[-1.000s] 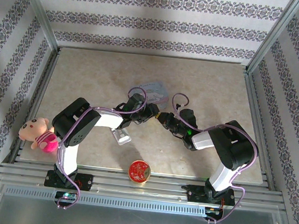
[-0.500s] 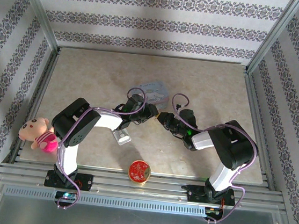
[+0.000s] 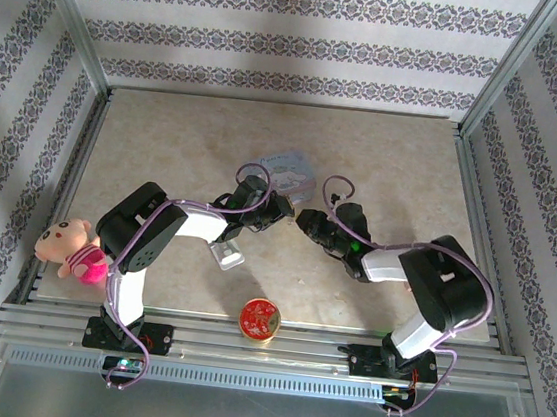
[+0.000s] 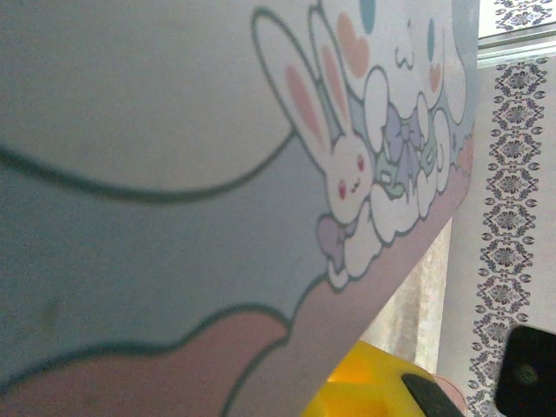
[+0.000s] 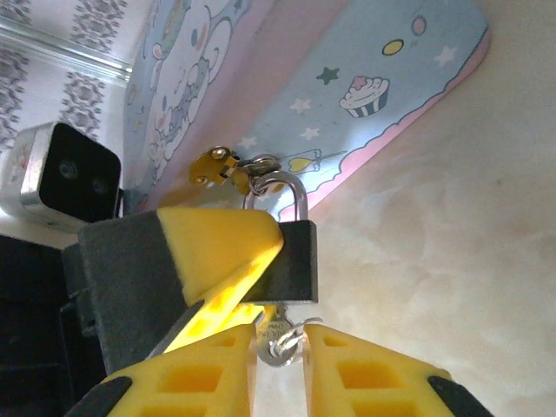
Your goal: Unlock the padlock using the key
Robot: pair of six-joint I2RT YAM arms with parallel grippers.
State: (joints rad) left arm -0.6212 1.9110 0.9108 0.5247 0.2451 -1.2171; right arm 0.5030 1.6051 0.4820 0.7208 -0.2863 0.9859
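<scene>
Right wrist: key (image 5: 276, 341) partly hidden behind right hand (image 5: 280, 349), below padlock (image 5: 292, 257)

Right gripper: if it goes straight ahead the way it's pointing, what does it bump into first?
The right gripper would likely meet the key between its fingertips first, then the black padlock right ahead.
</scene>
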